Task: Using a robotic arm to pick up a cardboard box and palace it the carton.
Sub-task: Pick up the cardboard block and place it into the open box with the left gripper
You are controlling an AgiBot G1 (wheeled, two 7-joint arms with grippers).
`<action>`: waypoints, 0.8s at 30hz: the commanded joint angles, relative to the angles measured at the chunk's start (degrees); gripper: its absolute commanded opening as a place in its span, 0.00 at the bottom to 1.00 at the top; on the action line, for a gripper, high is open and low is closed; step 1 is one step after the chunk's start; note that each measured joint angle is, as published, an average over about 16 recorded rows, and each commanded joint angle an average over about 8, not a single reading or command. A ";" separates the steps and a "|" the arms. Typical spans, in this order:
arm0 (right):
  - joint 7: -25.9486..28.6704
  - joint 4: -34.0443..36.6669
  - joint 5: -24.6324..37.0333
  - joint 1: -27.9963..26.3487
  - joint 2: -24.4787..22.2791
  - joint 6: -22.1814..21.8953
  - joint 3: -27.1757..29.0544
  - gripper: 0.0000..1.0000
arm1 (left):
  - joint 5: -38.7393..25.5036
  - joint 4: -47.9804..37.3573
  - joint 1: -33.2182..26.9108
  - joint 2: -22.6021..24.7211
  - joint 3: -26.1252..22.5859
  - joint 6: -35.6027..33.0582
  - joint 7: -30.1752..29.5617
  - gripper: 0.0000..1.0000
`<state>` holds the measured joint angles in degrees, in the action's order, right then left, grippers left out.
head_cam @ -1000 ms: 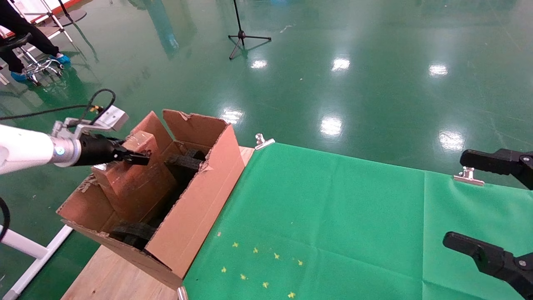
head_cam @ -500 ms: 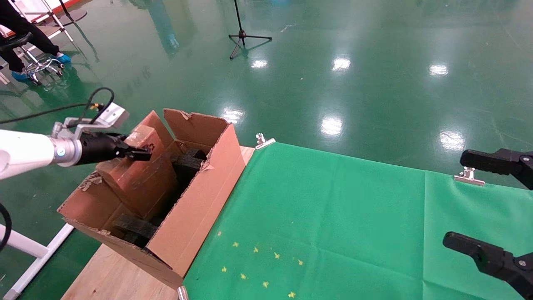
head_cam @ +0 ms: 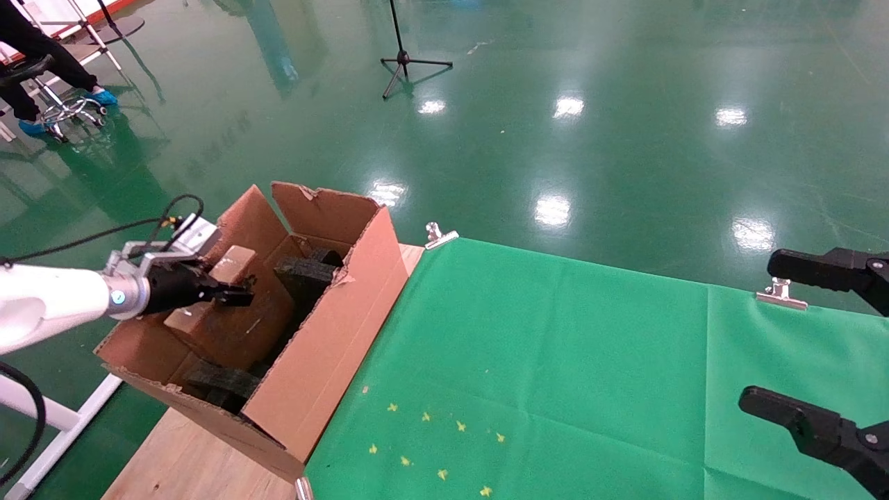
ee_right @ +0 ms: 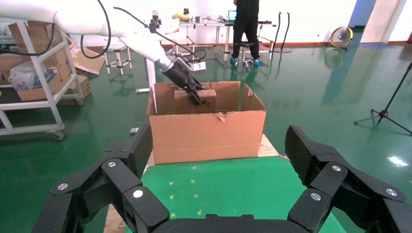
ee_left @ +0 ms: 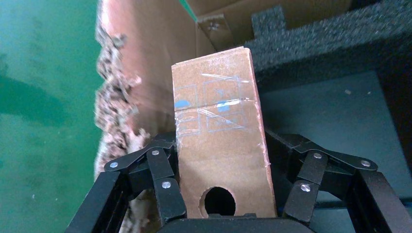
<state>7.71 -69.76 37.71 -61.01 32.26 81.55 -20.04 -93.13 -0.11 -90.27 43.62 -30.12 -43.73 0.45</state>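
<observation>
Evidently lowering: left gripper (head_cam: 233, 297) clamped across cardboard box (head_cam: 221, 316), edge-down inside carton (head_cam: 333, 326) to seat between foam inserts (head_cam: 305, 272). Right gripper (ee_right: 218, 184) spread wide, parked.

The carton (head_cam: 326, 333) stands on the left end of the table (head_cam: 180, 465), beside the cloth (head_cam: 569, 375) that covers the rest. The cardboard box (head_cam: 222, 312) stands on edge inside the carton, between foam inserts (head_cam: 305, 274), with the left gripper (head_cam: 239, 295) at its upper end. The right gripper (head_cam: 806, 340) hangs over the table's right edge, well apart.

head high, wrists low, carton (head_cam: 326, 326) shared
</observation>
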 commanded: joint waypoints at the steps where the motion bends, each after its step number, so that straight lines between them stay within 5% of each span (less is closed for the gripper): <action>1: 0.00 0.00 0.00 0.00 0.00 0.00 0.00 1.00 | 0.30 -0.19 1.09 0.26 0.20 0.83 0.53 0.00; 14: 0.00 0.00 0.00 0.00 0.00 0.00 0.00 1.00 | 0.72 -0.88 4.96 2.30 0.50 4.37 0.55 0.00; 22: 0.00 0.01 -0.01 0.01 0.00 -0.01 0.00 1.00 | 0.86 -0.80 6.02 2.86 0.44 5.53 0.43 1.00; 24: 0.00 0.01 -0.01 0.01 0.00 -0.02 0.00 1.00 | 0.79 -0.80 6.09 2.90 0.40 5.62 0.45 1.00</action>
<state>7.71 -69.76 37.70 -61.00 32.26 81.53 -20.03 -92.42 -0.97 -84.30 46.44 -29.71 -38.25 0.89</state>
